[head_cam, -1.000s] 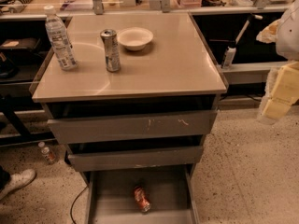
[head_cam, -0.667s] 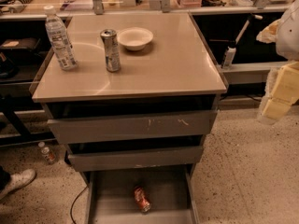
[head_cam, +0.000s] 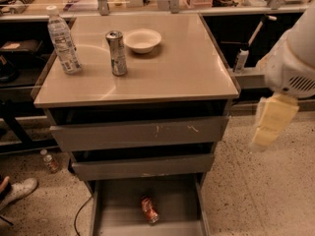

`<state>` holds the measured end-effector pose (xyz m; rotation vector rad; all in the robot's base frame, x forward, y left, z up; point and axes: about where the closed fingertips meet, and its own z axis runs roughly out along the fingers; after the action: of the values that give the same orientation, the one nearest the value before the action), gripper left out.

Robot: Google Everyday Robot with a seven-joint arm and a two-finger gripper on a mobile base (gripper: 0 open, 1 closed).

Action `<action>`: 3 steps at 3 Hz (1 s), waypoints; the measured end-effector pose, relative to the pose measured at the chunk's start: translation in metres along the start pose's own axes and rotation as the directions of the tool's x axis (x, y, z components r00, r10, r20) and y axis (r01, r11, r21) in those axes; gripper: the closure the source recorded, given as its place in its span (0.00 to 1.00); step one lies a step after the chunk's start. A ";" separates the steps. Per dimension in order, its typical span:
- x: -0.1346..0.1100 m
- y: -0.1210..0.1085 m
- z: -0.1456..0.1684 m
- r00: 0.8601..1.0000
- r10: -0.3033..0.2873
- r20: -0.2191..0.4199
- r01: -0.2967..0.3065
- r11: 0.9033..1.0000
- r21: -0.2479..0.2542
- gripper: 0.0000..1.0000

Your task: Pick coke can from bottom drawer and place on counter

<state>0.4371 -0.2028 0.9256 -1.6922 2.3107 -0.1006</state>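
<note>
The coke can [head_cam: 149, 209], red with a silver end, lies on its side on the grey floor of the bottom drawer [head_cam: 118, 205], which is pulled open at the foot of the cabinet. The counter [head_cam: 187, 68] is the glossy beige top above it. My gripper [head_cam: 272, 124], pale yellow under the white arm, hangs in the air to the right of the cabinet a little above the height of the counter. It is well above the can, to its right, and it holds nothing that I can see.
On the counter stand a water bottle [head_cam: 64, 45], a tall silver can [head_cam: 116, 53] and a white bowl [head_cam: 142, 40]. The two upper drawers [head_cam: 142, 132] are slightly ajar. On the floor to the left are a small bottle [head_cam: 49, 160], a shoe [head_cam: 17, 191] and a cable [head_cam: 81, 215].
My arm and gripper have moved left and a little lower, closer to the cabinet's right side. The can and the things on the counter have not moved.
</note>
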 end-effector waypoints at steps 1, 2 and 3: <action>0.002 0.029 0.066 0.999 0.018 -0.047 -0.021 0.997 -0.080 0.00; 0.002 0.029 0.066 0.999 0.018 -0.047 -0.022 0.997 -0.080 0.00; -0.001 0.056 0.106 0.998 0.032 -0.054 -0.039 0.988 -0.152 0.00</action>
<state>0.4133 -0.1737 0.8122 -1.7374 2.4412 0.0421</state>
